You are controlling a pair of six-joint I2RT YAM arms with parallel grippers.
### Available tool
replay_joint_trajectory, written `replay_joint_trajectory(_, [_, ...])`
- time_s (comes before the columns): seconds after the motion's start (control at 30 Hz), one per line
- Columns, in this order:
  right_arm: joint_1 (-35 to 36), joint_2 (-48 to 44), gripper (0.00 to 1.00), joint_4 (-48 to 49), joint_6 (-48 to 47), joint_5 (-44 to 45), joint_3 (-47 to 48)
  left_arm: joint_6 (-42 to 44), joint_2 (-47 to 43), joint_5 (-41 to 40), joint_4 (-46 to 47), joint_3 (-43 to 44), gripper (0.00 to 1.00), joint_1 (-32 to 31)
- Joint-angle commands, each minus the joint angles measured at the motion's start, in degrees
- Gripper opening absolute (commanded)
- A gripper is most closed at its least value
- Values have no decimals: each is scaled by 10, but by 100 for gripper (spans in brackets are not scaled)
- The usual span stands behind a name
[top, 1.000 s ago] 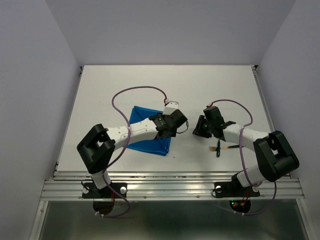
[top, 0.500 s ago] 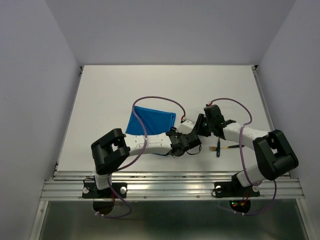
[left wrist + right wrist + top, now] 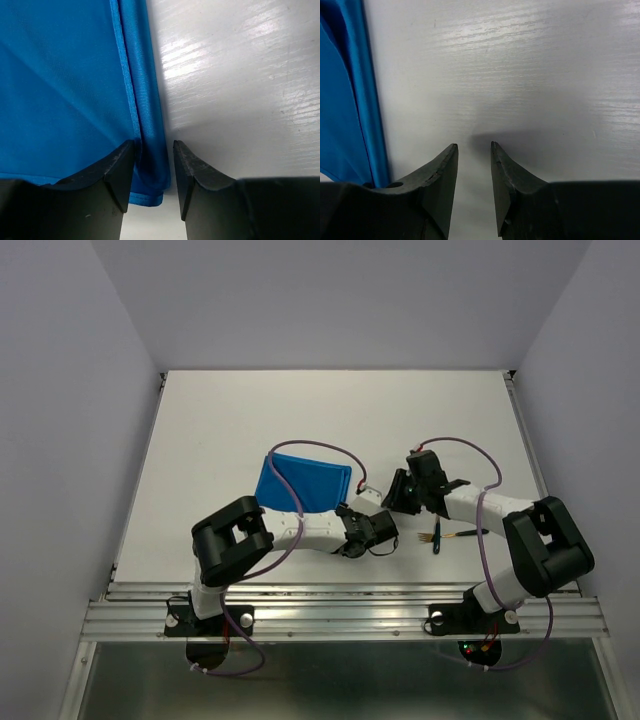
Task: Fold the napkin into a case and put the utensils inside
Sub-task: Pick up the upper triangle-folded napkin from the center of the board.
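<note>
Lying folded near the centre of the surface (image 3: 220,420) is one blue napkin (image 3: 305,485); two crossed utensils (image 3: 438,537) rest at its 4 o'clock. The left hand (image 3: 154,165), jaws partly apart, straddles the napkin's 5 o'clock hem. The right hand (image 3: 474,160), likewise partly apart, holds nothing.
</note>
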Motion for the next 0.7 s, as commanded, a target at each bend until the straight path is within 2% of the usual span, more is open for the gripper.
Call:
replay_joint_trajectory(0.0, [-3, 6, 38, 20, -5, -5, 22, -18, 17, 0, -26, -25, 47, 5])
replay_joint_trajectory(0.17, [-3, 7, 38, 20, -7, -3, 22, -2, 6, 35, 31, -63, 35, 33])
replay_joint_trajectory(0.23, [-3, 6, 38, 20, -8, -6, 21, 10, 0, 47, 60, -82, 28, 44])
replay_joint_trajectory(0.4, [-3, -1, 39, 25, -18, -53, 22, 39, -24, 84, 104, -111, 23, 69])
replay_joint_trajectory(0.43, [-3, -5, 46, 40, -20, -69, 18, 46, -33, 94, 116, -120, 19, 73])
replay_joint_trajectory(0.47, [-3, -6, 50, 48, -17, -87, 17, 49, -39, 101, 123, -124, 17, 80])
replay_joint_trajectory(0.6, [-3, 5, 62, 102, 17, -184, 15, 67, -84, 143, 169, -155, 1, 106])
replay_joint_trajectory(0.67, [-3, 16, 70, 130, 41, -201, 21, 77, -118, 169, 202, -175, 0, 117])
